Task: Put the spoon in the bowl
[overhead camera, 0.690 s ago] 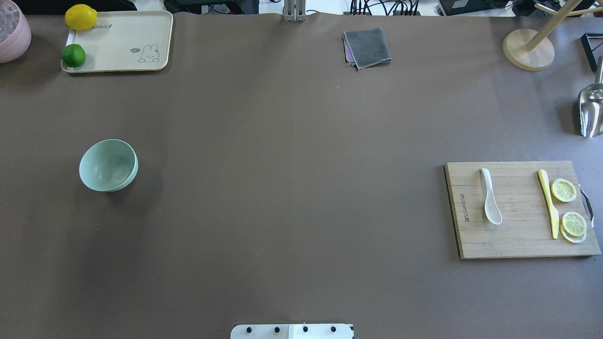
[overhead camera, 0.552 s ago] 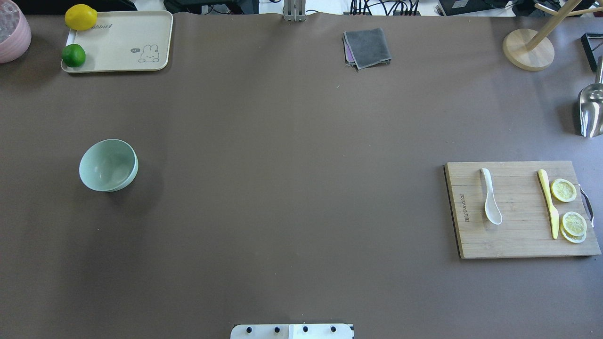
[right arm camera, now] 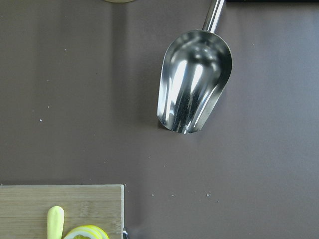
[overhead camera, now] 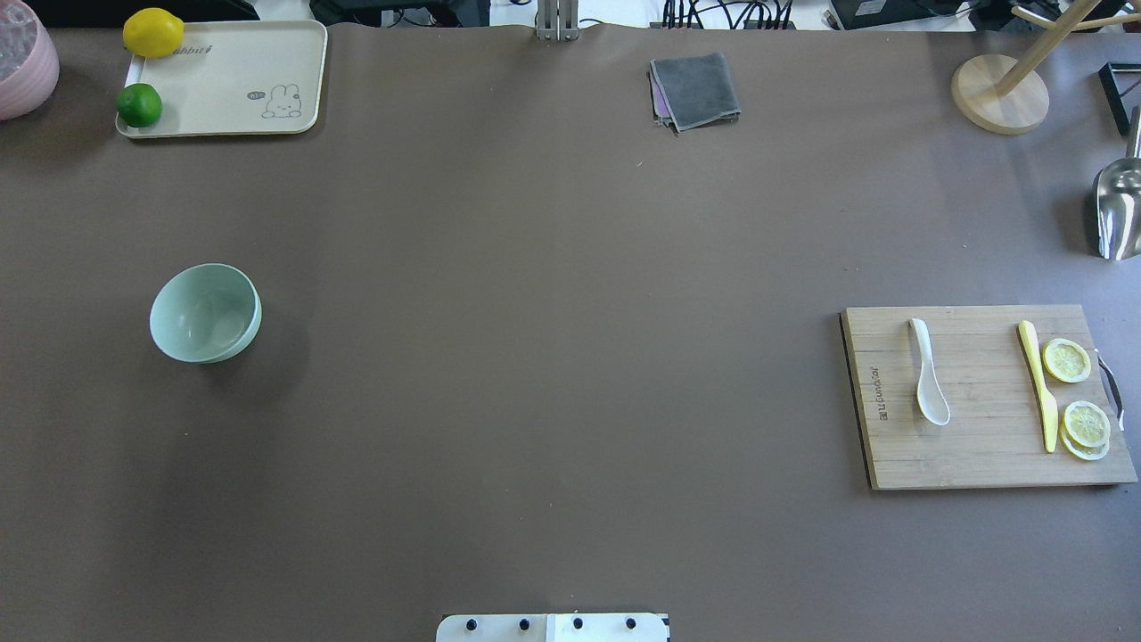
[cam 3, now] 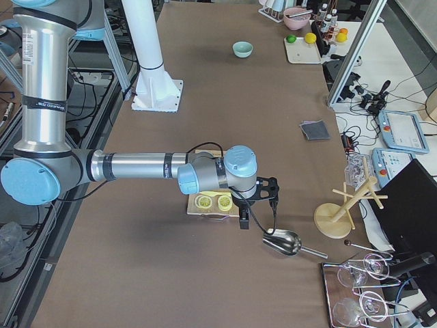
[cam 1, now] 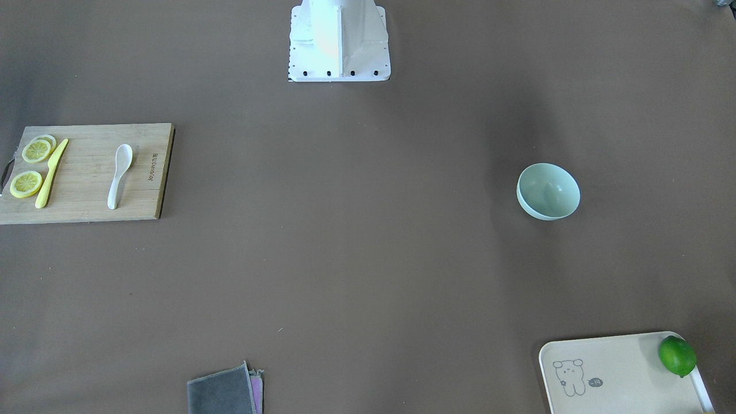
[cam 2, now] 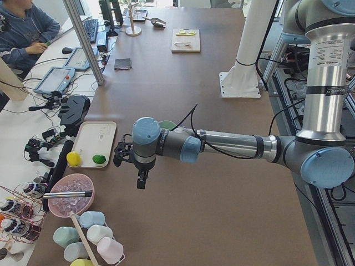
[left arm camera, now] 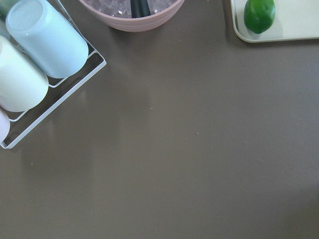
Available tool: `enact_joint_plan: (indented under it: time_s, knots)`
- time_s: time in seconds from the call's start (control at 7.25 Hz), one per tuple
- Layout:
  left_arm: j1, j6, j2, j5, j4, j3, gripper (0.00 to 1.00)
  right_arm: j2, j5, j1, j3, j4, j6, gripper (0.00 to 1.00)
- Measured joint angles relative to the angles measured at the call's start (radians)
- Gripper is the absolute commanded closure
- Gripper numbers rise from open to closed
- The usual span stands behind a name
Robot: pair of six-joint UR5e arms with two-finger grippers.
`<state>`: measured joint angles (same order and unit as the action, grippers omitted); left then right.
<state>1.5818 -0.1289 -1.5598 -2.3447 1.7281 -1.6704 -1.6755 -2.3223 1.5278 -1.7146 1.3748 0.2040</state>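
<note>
1. Reference. I take the cutting board (overhead camera: 980,455) as the landmark for all positions below.

2. Task items. The spoon (overhead camera: 927,374) lies flat on the board, on the half nearer the table centre. Its scoop points toward the robot base and its handle points away. The bowl (overhead camera: 205,312) stands upright on the table, well apart from the board, across the table on the robot's left side. The spoon is not in the bowl.

3. Other items on the board. A yellow knife (overhead camera: 1038,385) lies roughly parallel to the spoon on the board's outer half. Lemon slices (overhead camera: 1067,360) lie just beside the knife at the outer edge.

4. Right gripper (cam 3: 244,220). It hangs above the table just past the board's outer end, between the board and a metal scoop (right arm camera: 194,89). I see it only in the side view, so I cannot tell how its jaws stand.

5. Left gripper (cam 2: 142,184). It hangs above the table at the end farthest from the board, beyond the bowl, near a tray (overhead camera: 232,89) that carries a lime (overhead camera: 139,105). I cannot tell how its jaws stand either.
</note>
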Motion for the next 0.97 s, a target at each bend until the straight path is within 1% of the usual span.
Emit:
enact_joint_plan:
  time_s: [0.69, 0.97]
  knots:
    - [-0.004, -0.010, 0.000, -0.001, 0.002, 0.008, 0.02, -0.006, -0.017, 0.000, -0.012, -0.026, -0.003, 0.00]
    - [-0.006, -0.012, -0.001, -0.003, 0.030, -0.006, 0.02, 0.006, -0.018, -0.002, -0.010, -0.028, -0.001, 0.00]
